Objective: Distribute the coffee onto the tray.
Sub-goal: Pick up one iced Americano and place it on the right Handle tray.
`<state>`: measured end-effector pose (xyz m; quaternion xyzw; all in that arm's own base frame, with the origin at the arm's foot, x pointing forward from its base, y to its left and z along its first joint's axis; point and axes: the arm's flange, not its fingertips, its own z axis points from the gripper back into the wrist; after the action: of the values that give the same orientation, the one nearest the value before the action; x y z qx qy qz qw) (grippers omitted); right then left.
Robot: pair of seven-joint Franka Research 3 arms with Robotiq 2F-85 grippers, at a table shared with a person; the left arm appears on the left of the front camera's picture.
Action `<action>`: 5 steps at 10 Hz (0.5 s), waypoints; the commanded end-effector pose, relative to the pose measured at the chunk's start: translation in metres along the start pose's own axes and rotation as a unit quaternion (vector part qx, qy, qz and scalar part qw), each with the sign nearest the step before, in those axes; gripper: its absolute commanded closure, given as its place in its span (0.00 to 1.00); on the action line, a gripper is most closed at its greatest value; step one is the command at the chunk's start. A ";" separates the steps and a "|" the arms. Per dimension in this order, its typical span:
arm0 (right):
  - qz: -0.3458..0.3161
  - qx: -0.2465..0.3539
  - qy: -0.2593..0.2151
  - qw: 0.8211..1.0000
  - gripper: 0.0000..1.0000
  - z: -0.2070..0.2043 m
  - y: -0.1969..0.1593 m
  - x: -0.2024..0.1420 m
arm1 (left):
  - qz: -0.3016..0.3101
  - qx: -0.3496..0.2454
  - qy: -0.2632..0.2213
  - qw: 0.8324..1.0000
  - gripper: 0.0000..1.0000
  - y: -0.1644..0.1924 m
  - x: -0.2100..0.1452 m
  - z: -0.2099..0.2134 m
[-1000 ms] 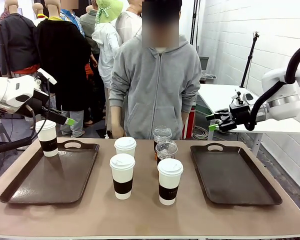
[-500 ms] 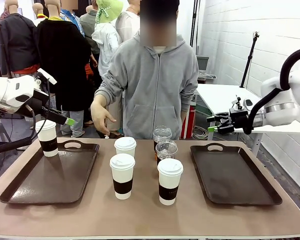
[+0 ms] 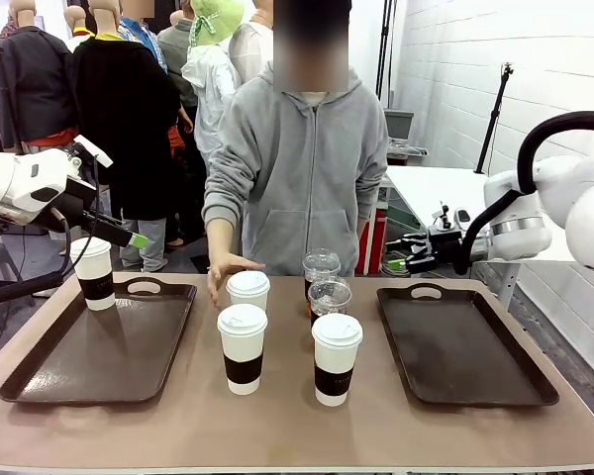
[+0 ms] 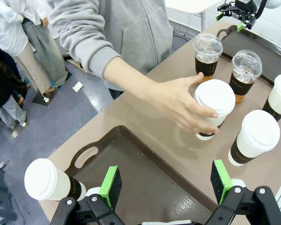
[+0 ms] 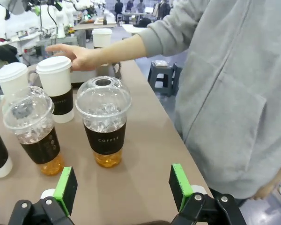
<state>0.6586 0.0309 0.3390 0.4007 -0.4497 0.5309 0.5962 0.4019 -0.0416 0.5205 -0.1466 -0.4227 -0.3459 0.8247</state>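
Three white lidded coffee cups with brown sleeves (image 3: 243, 346) (image 3: 337, 358) (image 3: 248, 290) stand mid-table. Behind them are two clear dome-lidded cups of amber drink (image 3: 321, 267) (image 3: 330, 297). Another white cup (image 3: 96, 274) stands at the far corner of the left tray (image 3: 99, 356). A person's hand (image 4: 182, 101) rests on the rear white cup (image 4: 218, 98). My left gripper (image 3: 134, 239) (image 4: 166, 183) hovers open above the left tray, beside its cup. My right gripper (image 3: 401, 262) (image 5: 123, 187) is open and empty, level with the clear cups (image 5: 103, 119) (image 5: 33, 133) and to their right.
The right tray (image 3: 465, 346) lies bare at the table's right. The person (image 3: 307, 168) stands at the far edge behind the cups. A white table (image 3: 445, 193) and a stand are behind my right arm.
The person's hand has come down onto the rear white cup. My right gripper has moved left and slightly lower, toward the clear cups. The left arm has stayed put.
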 end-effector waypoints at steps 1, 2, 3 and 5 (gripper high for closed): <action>-0.010 0.015 0.023 1.000 0.00 -0.015 -0.011 0.004 | 0.003 -0.003 -0.001 1.000 0.00 0.002 -0.001 -0.001; -0.018 0.021 0.024 0.999 0.00 -0.022 -0.014 -0.001 | 0.003 -0.003 -0.001 1.000 0.00 0.002 -0.001 -0.001; -0.019 0.020 0.021 0.999 0.00 -0.019 -0.010 -0.001 | 0.003 -0.003 -0.001 1.000 0.00 0.002 -0.001 -0.001; -0.004 0.017 0.007 1.000 0.00 -0.019 -0.002 -0.001 | 0.003 -0.003 -0.001 1.000 0.00 0.002 -0.001 -0.001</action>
<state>0.6640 0.0479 0.3305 0.4097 -0.4300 0.5385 0.5978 0.4019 -0.0416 0.5205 -0.1465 -0.4227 -0.3459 0.8247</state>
